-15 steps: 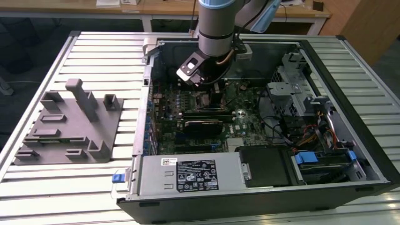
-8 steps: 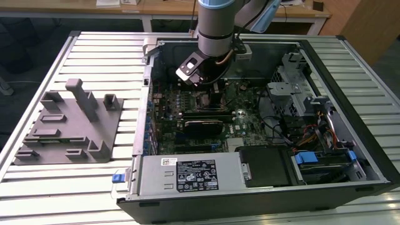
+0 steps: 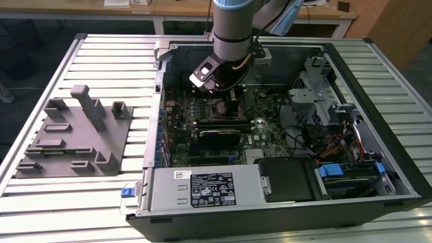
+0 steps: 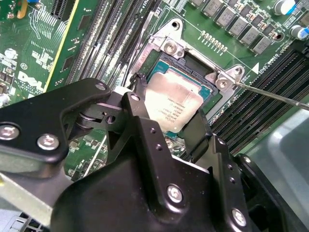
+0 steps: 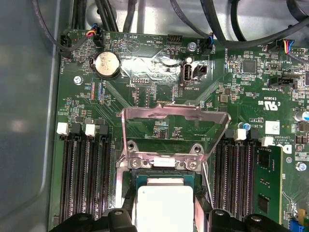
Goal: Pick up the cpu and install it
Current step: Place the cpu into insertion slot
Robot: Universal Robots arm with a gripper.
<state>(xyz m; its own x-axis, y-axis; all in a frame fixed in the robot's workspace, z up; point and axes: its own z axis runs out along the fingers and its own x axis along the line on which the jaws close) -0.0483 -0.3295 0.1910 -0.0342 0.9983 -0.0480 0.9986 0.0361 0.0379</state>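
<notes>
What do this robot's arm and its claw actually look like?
The arm is a thick grey tube with pale blue caps. A small silver-and-black box and an orange cable loop sit at its wrist. The gripper is matte black metal: hinged links studded with silver screws.

The cpu [image 4: 176, 99] — near edge hidden behind the gripper [image 4: 169, 111] — is cropped in the first wrist view.

Slatted metal table [image 3: 101, 58], wooden desk [image 3: 182, 8] behind
</notes>
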